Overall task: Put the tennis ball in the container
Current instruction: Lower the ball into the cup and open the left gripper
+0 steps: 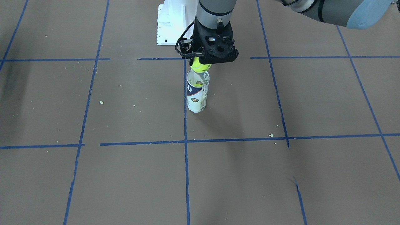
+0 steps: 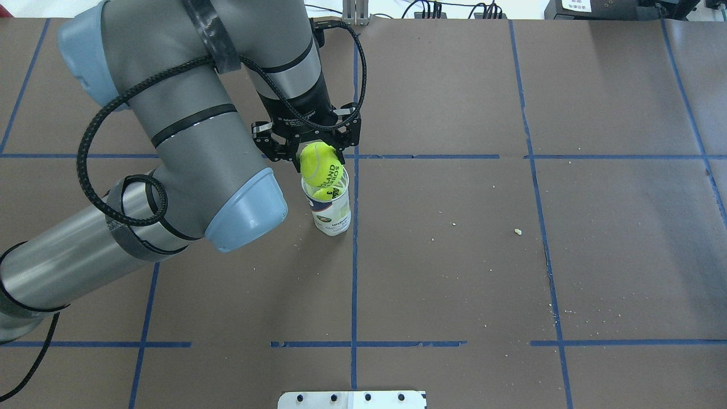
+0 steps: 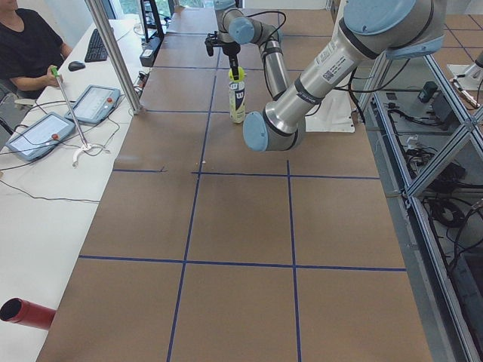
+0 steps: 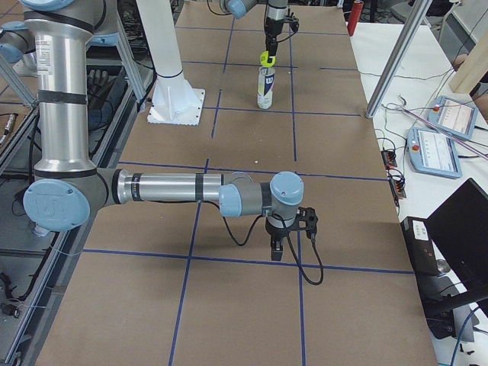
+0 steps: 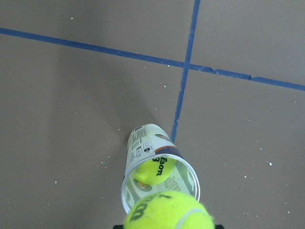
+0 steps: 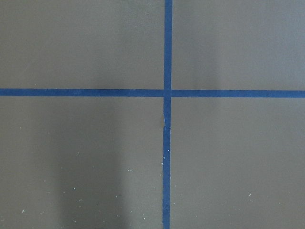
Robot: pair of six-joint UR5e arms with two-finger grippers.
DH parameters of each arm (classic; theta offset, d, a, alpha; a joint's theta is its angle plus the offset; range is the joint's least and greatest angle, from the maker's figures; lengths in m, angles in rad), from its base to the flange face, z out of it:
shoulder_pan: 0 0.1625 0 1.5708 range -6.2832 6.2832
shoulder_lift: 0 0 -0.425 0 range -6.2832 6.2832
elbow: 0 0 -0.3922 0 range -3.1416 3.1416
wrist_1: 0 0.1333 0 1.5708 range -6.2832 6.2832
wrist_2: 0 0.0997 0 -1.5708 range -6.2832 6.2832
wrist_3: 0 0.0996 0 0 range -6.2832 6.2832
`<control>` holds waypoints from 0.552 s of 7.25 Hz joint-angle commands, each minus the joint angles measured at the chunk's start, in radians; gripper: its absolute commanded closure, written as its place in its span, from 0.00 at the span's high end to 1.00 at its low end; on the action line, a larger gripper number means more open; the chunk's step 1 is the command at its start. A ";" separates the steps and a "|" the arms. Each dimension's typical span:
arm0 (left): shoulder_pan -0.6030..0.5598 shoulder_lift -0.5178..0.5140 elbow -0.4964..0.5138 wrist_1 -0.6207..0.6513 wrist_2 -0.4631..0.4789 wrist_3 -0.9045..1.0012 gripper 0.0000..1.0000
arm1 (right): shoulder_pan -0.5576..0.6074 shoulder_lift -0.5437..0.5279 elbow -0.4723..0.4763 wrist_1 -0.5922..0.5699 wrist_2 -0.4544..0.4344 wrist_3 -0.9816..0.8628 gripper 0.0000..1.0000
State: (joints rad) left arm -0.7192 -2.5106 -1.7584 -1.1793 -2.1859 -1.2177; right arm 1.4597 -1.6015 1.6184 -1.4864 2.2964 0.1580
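Pinching the tennis ball (image 2: 321, 163), the left gripper (image 2: 320, 158) hung just over the container (image 2: 333, 213) mid-bench; the right gripper (image 4: 277, 255) state could not be told.

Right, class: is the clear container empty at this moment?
No: a second yellow ball lies inside the container, below the held tennis ball.

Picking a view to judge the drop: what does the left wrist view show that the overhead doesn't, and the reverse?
Wrist only: the barcode on the container, seen down its open mouth. Overhead only: the left gripper shut on the ball, and its arm. Both: that ball just above the mouth, a second ball inside.
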 commanded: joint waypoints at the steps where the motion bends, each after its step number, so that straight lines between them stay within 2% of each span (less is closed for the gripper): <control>1: 0.003 0.004 0.005 -0.013 0.000 0.001 0.00 | 0.001 0.000 0.000 0.000 0.000 0.000 1.00; 2: 0.003 0.006 0.020 -0.032 0.000 0.001 0.00 | 0.001 0.000 0.000 0.000 0.000 0.000 1.00; 3: 0.001 0.024 0.022 -0.052 0.000 0.003 0.42 | -0.001 0.000 0.000 0.000 0.000 0.000 1.00; 4: 0.001 0.044 0.004 -0.062 0.002 0.009 0.99 | 0.001 0.000 0.000 0.000 0.000 0.000 1.00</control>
State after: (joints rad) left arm -0.7172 -2.4877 -1.7436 -1.2251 -2.1856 -1.2139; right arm 1.4597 -1.6015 1.6183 -1.4864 2.2964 0.1580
